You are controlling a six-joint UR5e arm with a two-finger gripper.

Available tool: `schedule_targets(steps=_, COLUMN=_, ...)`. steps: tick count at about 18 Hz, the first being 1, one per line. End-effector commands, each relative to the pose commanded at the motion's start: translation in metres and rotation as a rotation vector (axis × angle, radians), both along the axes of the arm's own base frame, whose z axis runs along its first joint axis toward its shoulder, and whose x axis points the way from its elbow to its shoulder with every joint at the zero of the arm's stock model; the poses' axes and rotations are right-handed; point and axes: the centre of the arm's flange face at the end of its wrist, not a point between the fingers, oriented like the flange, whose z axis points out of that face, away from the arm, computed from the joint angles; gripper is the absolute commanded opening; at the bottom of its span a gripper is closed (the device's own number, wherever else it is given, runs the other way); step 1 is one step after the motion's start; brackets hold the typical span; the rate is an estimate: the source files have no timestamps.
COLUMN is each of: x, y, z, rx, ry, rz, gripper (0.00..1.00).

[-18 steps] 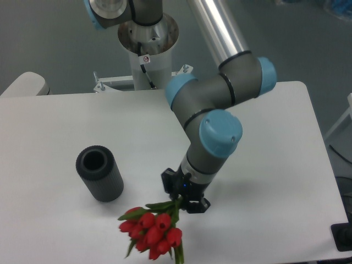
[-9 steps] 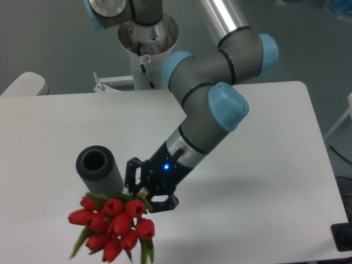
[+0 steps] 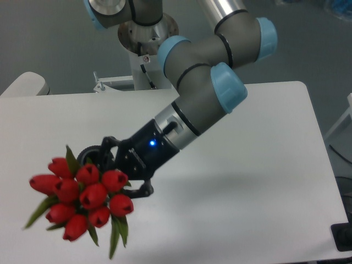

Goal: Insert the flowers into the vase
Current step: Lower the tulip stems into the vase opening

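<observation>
Gripper is closed on the flowers, fingers clamped around the stem end just behind the heads; the exact grip point is hidden by the blooms and the black fingers, but the bunch hangs clear of the table with nothing else supporting it. Bunch is red tulip heads packed tight, roughly nine or ten countable, pointed green leaves sticking out at the top, the lower left and the bottom. Heads face toward the camera and down-left, so stems run back up-right into the gripper. Flowers sit low-left in the view, above the white table, well off its surface by the look of it, though height can't be judged exactly. Vase is mostly hidden: only a dark grey rim and part of the round mouth peek out between the top of the bunch and the gripper body. Can't tell whether it is upright or tilted from what shows. Flowers are in front of and overlapping the vase in the view, not inside it; stems point away from the mouth. Robot arm reaches down from the upper middle, grey links with light blue joint caps, wrist angled down-left, small blue light lit on the wrist section. Arm base column stands at the far edge of the table. Shadow of the arm falls on the table right of the gripper.
</observation>
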Motion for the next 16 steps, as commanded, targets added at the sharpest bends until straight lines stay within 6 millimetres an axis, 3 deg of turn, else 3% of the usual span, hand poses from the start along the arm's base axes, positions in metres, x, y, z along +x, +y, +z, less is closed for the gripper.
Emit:
schedule_targets(steps=4, x=0.009, y=-0.002, z=-0.006, rx=0.036, ry=-0.018, rz=-0.019, gripper=0.0)
schedule_targets(steps=11, x=0.027, y=-0.021, z=-0.04, rx=0.114, ry=-0.034, rz=-0.036, gripper=0.0)
schedule_targets(steps=16, x=0.031, y=-0.029, z=-0.043, rx=0.118, ry=-0.028, rz=-0.034, gripper=0.0)
